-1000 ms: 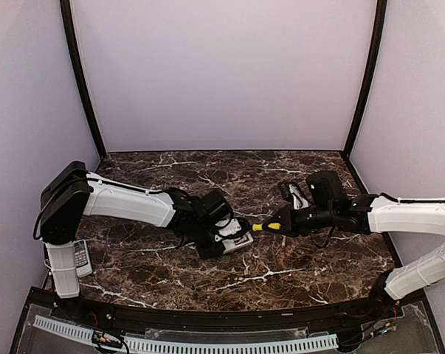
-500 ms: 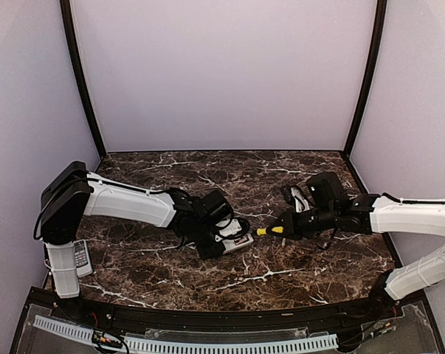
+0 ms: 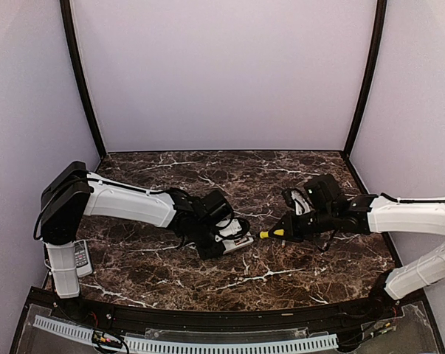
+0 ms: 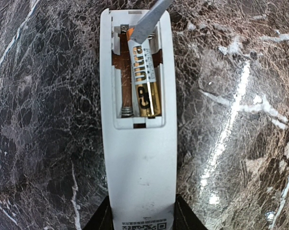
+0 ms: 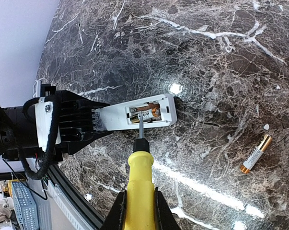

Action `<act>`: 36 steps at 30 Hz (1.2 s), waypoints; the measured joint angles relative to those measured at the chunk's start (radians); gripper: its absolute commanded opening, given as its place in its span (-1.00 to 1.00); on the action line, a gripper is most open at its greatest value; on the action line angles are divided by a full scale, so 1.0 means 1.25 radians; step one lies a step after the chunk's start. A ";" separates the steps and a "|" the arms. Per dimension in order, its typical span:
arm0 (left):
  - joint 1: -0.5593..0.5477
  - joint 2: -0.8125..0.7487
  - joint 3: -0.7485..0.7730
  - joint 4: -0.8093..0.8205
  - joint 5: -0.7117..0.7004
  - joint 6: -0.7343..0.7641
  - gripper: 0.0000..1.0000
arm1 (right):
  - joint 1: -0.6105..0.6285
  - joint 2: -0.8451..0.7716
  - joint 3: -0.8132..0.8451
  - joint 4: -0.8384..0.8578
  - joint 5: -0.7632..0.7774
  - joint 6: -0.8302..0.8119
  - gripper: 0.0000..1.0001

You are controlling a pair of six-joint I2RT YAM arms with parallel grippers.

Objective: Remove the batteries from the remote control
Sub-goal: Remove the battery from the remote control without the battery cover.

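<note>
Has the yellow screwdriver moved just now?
Yes. The yellow-handled screwdriver slid slightly toward the near edge of the table, judged against the still remote control.

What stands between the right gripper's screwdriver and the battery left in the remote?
Nothing visible does. The compartment has no cover. The remaining battery lies exposed in the remote, and the screwdriver blade hovers just above the battery.

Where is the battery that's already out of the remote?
In the right wrist view, the small gold-and-white cylindrical battery lies on the dark marble table, right of the open white plastic remote.
</note>
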 measured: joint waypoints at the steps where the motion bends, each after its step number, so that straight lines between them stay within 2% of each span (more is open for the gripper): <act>1: 0.000 0.000 0.000 0.000 0.000 0.000 -0.63 | 0.000 0.003 0.000 -0.002 0.000 0.000 -1.00; 22: -0.002 0.000 0.000 0.000 -0.003 0.003 -0.63 | 0.000 0.046 0.002 -0.003 0.018 0.007 -1.00; 36: -0.003 0.001 0.000 0.000 -0.006 0.003 -0.63 | 0.003 0.080 -0.013 0.086 -0.024 0.055 -1.00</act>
